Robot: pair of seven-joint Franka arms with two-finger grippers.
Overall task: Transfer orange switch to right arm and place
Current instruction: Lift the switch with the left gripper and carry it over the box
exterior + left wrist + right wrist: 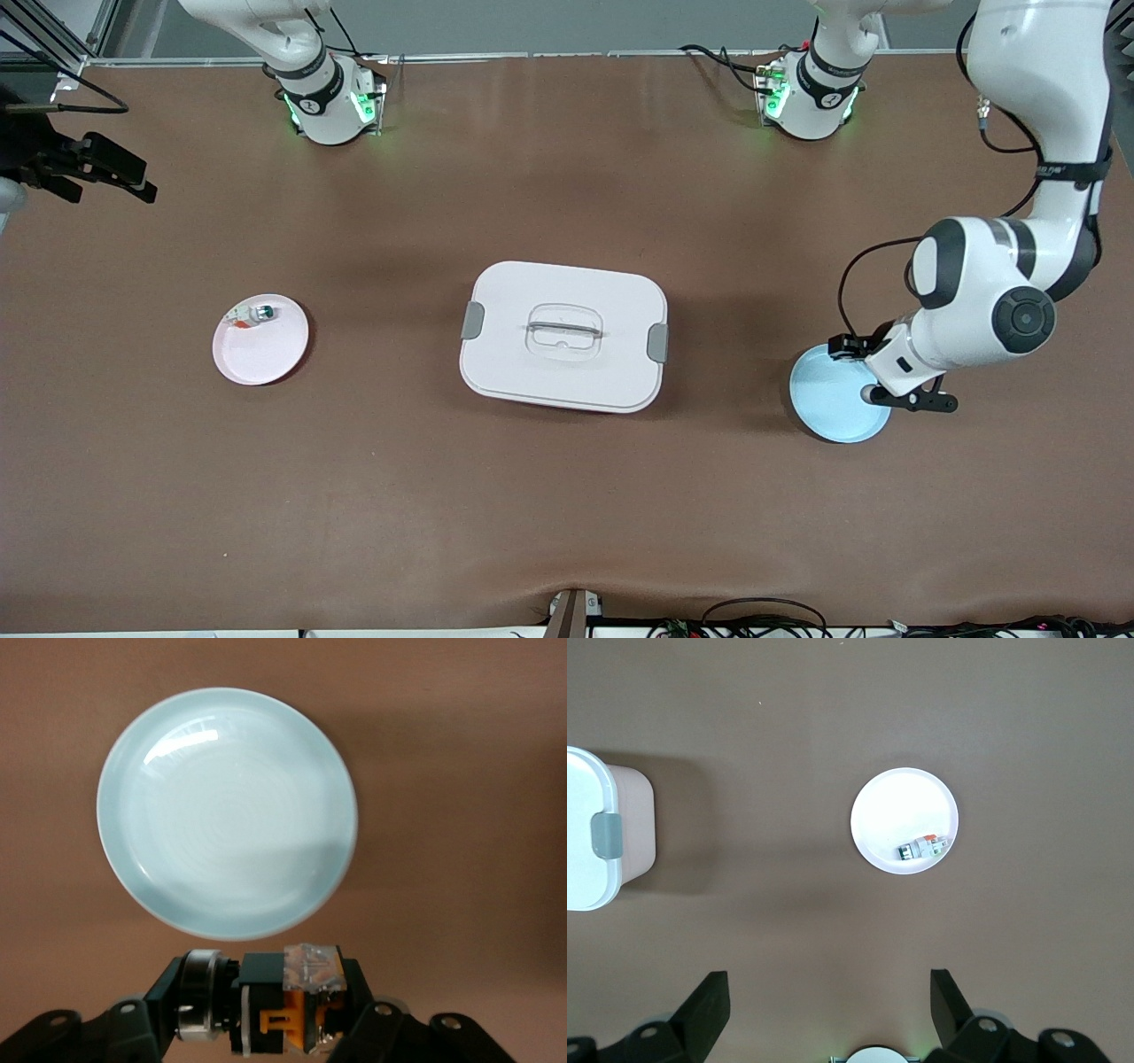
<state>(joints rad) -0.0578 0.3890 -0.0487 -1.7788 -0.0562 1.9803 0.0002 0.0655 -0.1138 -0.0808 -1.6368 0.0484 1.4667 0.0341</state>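
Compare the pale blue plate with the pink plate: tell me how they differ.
The pale blue plate is bare, while the pink plate carries a small white piece near its rim. The blue plate lies toward the left arm's end of the table, under the left gripper, which is shut on the orange switch; the pink plate lies toward the right arm's end, with nothing over it. Both are round and shallow.

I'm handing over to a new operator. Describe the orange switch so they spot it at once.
Find the light blue plate at the left arm's end of the table. The left gripper is over its edge, shut on the orange switch: a finger-long dark piece with a round silver collar at one end and an orange and clear part at the other, unlike the white piece lying on the pink plate.
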